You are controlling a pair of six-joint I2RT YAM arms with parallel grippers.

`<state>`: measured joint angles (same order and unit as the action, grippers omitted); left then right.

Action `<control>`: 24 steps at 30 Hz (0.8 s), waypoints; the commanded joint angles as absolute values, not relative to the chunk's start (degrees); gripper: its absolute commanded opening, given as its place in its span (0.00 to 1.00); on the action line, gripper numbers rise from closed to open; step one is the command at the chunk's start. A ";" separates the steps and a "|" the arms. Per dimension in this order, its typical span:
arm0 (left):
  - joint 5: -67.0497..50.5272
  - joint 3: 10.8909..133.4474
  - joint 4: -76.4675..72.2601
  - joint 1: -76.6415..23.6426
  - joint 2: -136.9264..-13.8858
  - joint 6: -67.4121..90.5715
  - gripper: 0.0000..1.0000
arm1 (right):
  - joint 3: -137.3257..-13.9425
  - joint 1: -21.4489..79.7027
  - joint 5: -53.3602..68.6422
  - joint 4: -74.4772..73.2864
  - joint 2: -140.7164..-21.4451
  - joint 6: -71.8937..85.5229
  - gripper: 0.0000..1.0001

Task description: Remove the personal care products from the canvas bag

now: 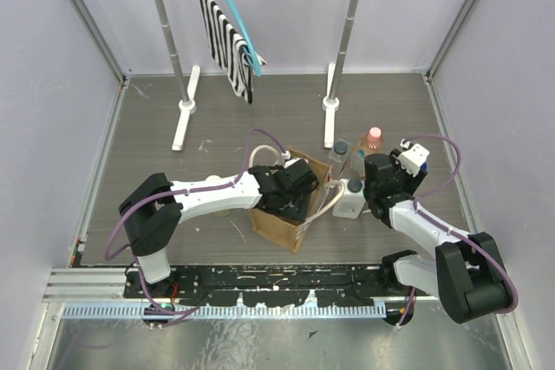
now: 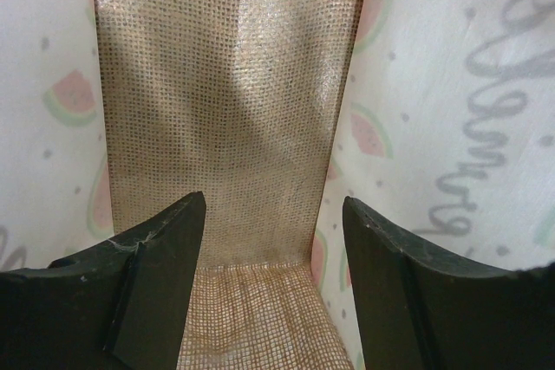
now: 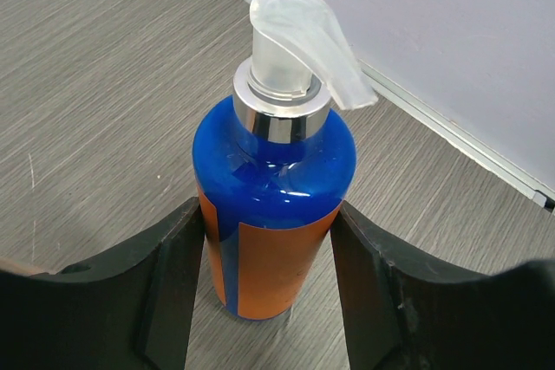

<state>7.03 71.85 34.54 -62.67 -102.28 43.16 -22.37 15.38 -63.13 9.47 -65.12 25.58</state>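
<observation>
The tan canvas bag (image 1: pixel 279 221) stands open in the middle of the table. My left gripper (image 1: pixel 290 194) reaches down inside it. In the left wrist view it (image 2: pixel 272 199) is open and empty, facing the bag's woven end wall (image 2: pixel 225 101) and floor. My right gripper (image 1: pixel 379 185) is right of the bag. In the right wrist view it (image 3: pixel 267 205) is shut on the blue bottle with the orange label (image 3: pixel 273 214), which stands upright on the table. The white squarish bottle (image 1: pixel 349 199), the clear grey bottle (image 1: pixel 341 151) and the peach bottle (image 1: pixel 375 138) stand close by. The olive-green bottle is partly hidden under my left arm.
A clothes rack with white feet (image 1: pixel 185 110) stands at the back, with a striped cloth (image 1: pixel 227 49) on a teal hanger. The bag's lining (image 2: pixel 451 127) has a watermelon print. Walls enclose the table on three sides.
</observation>
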 commanded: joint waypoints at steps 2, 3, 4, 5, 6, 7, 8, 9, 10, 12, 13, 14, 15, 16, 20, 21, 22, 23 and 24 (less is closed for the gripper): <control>8.17 71.69 33.86 -62.94 -102.20 43.42 0.71 | -22.09 17.43 -65.91 14.50 -63.24 25.03 0.18; 8.17 71.68 33.85 -62.95 -102.21 43.42 0.71 | -21.87 17.93 -66.63 15.08 -63.35 24.52 0.18; 8.29 71.77 33.84 -62.93 -102.25 43.49 0.71 | -21.73 18.46 -67.50 15.62 -63.31 24.19 0.18; 8.27 71.79 33.85 -62.95 -102.35 43.45 0.71 | -21.51 18.87 -68.30 16.33 -63.19 23.57 0.18; 8.23 71.83 33.86 -62.99 -102.34 43.42 0.71 | -21.22 19.20 -69.08 17.61 -63.05 22.58 0.18; 8.21 71.89 33.85 -62.95 -102.42 43.42 0.70 | -20.80 19.44 -69.79 19.35 -62.97 21.10 0.18; 8.18 71.89 33.86 -62.93 -102.40 43.42 0.70 | -20.20 19.55 -70.53 21.71 -62.86 19.45 0.18; 8.17 71.87 33.84 -62.96 -102.38 43.42 0.70 | -19.50 19.57 -70.72 24.50 -62.79 17.45 0.18; 8.17 71.78 33.89 -62.99 -102.26 43.37 0.70 | -18.63 19.55 -70.95 29.26 -62.77 15.22 0.19; 8.20 71.79 33.96 -62.98 -102.03 43.33 0.70 | -16.84 19.53 -71.10 36.26 -62.95 11.42 0.19; 8.18 71.81 34.01 -62.96 -101.92 43.33 0.70 | -16.02 19.44 -71.02 39.83 -63.40 9.82 0.20; 8.17 71.77 34.18 -62.96 -101.87 43.17 0.70 | -15.41 19.16 -70.36 43.32 -63.97 8.14 0.21; 8.22 71.78 34.33 -62.98 -101.65 43.04 0.70 | -14.92 18.79 -69.23 46.43 -64.67 6.54 0.22; 8.26 71.75 34.48 -62.94 -101.46 42.88 0.70 | -14.53 18.41 -68.35 49.41 -65.64 4.63 0.22; 9.06 72.11 35.62 -62.93 -100.77 42.14 0.70 | -13.50 17.57 -63.56 58.92 -68.98 0.88 0.23; 9.30 72.15 35.82 -62.93 -100.62 41.98 0.70 | -13.64 17.58 -62.90 59.61 -69.47 0.80 0.23; 9.50 72.15 35.98 -62.95 -100.36 41.87 0.70 | -13.56 17.50 -62.04 59.71 -69.66 0.91 0.24; 9.68 72.09 36.10 -62.94 -100.25 41.77 0.70 | -13.48 17.50 -61.21 59.48 -69.62 1.27 0.25; 9.86 72.01 36.22 -62.93 -100.14 41.81 0.70 | -13.37 17.55 -60.85 59.08 -69.53 1.65 0.26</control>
<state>8.03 71.85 34.94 -62.70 -102.26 42.63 -12.82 17.63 -62.65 46.61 -70.06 3.66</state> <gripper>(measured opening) 0.702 0.604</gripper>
